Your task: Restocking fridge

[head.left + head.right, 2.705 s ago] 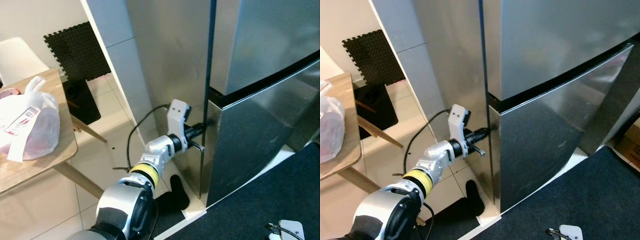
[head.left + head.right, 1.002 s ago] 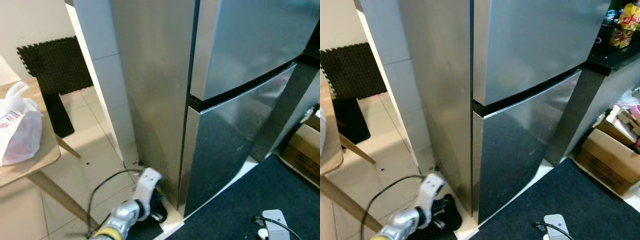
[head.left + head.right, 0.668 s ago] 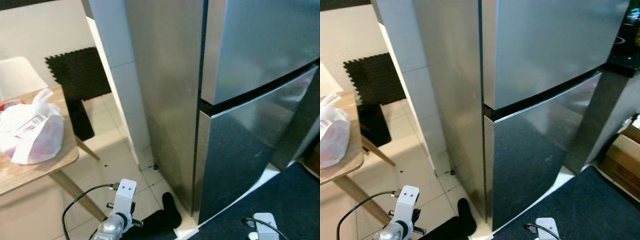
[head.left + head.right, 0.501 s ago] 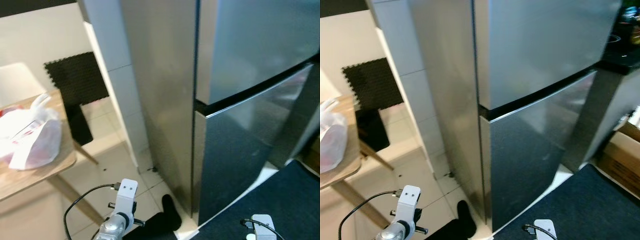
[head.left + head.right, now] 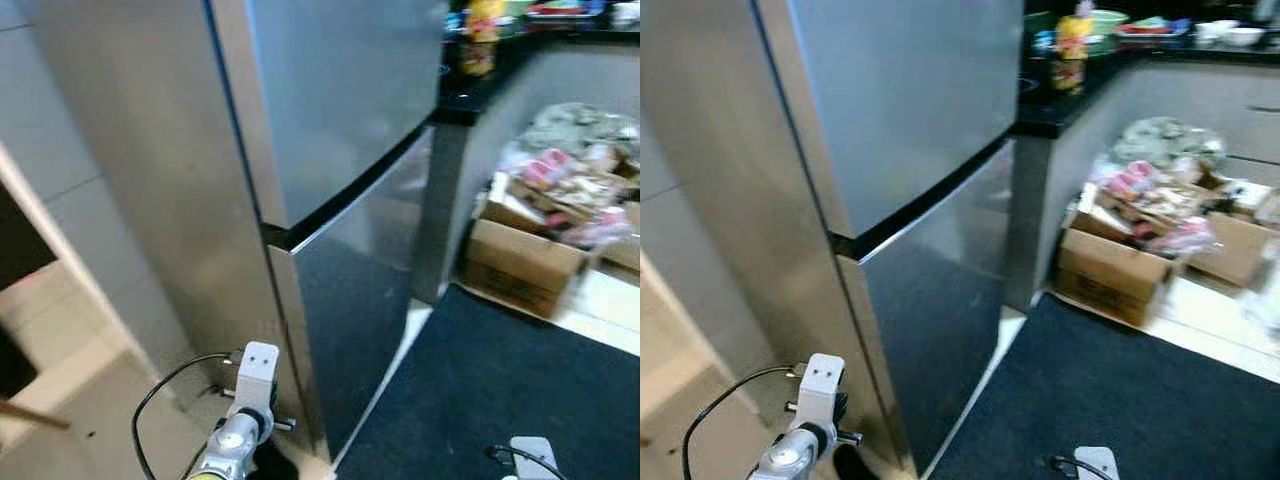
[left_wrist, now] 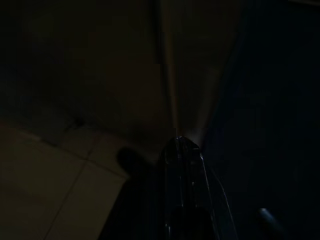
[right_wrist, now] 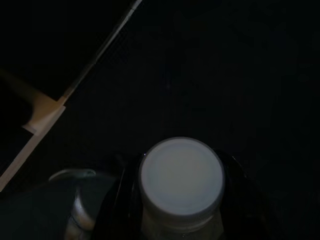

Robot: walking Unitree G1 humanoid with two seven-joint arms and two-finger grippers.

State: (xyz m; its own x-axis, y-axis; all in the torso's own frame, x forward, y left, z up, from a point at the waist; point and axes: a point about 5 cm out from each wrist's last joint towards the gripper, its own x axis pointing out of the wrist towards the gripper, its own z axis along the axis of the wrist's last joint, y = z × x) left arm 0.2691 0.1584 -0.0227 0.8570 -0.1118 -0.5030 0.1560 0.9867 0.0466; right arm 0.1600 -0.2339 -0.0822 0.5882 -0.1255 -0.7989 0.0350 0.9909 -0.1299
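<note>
Left hand (image 6: 181, 150): hangs low beside the fridge's bottom corner, over pale floor tiles; in its wrist view the black fingers appear pressed together with nothing between them, though the picture is very dark. Its silver wrist and white camera mount (image 5: 255, 372) stand just beside the lower door's edge.

Fridge (image 5: 330, 120): steel, two doors, upper and lower, both closed; a dark seam runs between them. Nothing of its inside is visible.

Right hand (image 7: 181, 210): low over the dark mat; fingers pinch a container with a round white lid (image 7: 181, 176), one finger on either side of it. Contents cannot be told.

Dark mat (image 5: 1160, 400): on the floor before the fridge, right of the lower door.

Black tabletop (image 5: 1070, 100): right of the fridge, carrying bottles and bowls, blurred.

Cardboard box (image 5: 1120, 270): on the floor below that, filled with packets.

Step in hand, as judged: an item is carried and ready, but the doors are shut. Next move calls for the free left hand to reach a door edge and pull it open.
</note>
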